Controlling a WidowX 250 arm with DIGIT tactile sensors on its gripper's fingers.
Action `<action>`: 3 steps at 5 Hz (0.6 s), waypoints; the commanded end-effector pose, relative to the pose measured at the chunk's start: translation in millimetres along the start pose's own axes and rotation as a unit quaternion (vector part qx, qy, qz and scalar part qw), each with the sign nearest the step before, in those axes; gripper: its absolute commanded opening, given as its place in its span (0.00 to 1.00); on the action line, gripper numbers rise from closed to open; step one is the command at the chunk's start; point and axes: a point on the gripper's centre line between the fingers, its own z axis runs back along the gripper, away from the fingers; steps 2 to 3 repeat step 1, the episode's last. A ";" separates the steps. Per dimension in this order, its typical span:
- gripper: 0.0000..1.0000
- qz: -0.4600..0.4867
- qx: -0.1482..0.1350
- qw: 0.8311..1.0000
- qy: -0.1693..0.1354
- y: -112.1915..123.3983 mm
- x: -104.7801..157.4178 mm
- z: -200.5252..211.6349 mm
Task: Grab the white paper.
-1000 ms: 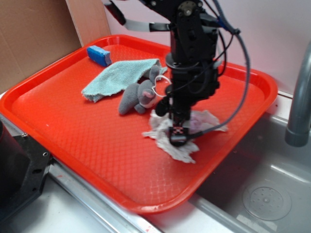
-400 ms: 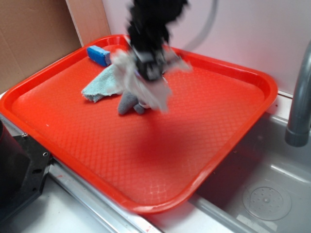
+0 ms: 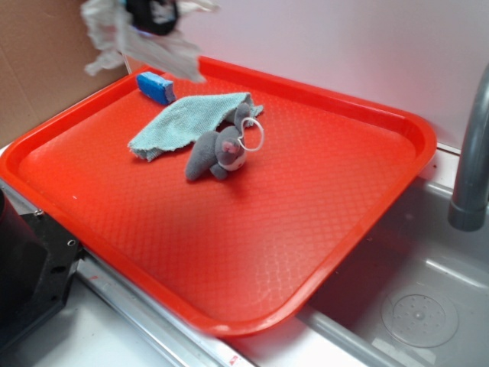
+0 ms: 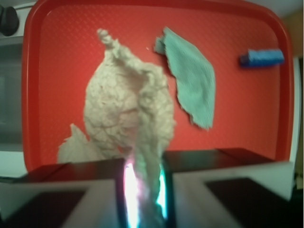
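Observation:
The white paper [image 3: 145, 42] hangs crumpled in the air above the far left corner of the red tray [image 3: 397, 122], clear of its floor. My gripper [image 3: 153, 14] is at the top edge of the exterior view, mostly cut off, and shut on the paper. In the wrist view the white paper [image 4: 128, 114] is pinched between my two jaws and dangles in a wrinkled bunch over the tray [image 4: 57, 57], with my gripper [image 4: 145, 190] closed tight around its upper end.
A light teal cloth [image 3: 183, 122] lies on the tray's far left part, a grey plush toy [image 3: 218, 153] with a ring beside it. A blue block [image 3: 156, 86] sits near the far left rim. A grey faucet pipe [image 3: 470, 153] and sink stand at the right.
The gripper has lifted the white paper off the tray's middle and carried it up and to the far left. The cloth, toy and block have not moved.

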 end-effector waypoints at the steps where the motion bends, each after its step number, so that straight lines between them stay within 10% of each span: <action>1: 0.00 0.015 -0.011 0.999 -0.029 8.8 -23.9 10.6; 3: 0.00 0.015 -0.011 0.999 -0.029 8.8 -23.9 10.6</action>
